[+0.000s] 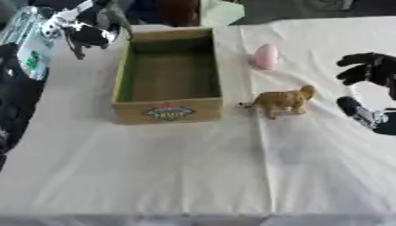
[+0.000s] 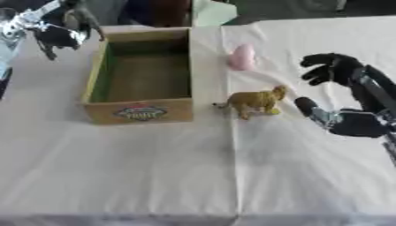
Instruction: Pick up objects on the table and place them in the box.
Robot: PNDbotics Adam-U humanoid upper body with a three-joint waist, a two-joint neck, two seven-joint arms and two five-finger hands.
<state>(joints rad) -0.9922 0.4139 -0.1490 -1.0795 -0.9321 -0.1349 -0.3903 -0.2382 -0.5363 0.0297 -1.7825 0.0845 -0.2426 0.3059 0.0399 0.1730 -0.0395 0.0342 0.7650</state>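
The open cardboard box (image 1: pixel 167 111) stands left of centre and I see nothing inside it. A tan toy lion (image 1: pixel 283 101) stands on the cloth just right of the box's front corner. Farther back lies a pink rounded object (image 1: pixel 265 56). My right hand (image 2: pixel 338 69) hovers open to the right of the lion, fingers spread above and thumb (image 2: pixel 311 109) below, touching nothing. My left hand (image 1: pixel 83 30), black with silver parts, hangs at the upper left beside the box's far left corner. Whether it holds anything is unclear.
A silver part with a green marking shows at the far left edge, on my left arm (image 1: pixel 15 99). White cloth (image 1: pixel 193 176) covers the table, with wide bare room in front of the box. Dark shapes stand beyond the far edge.
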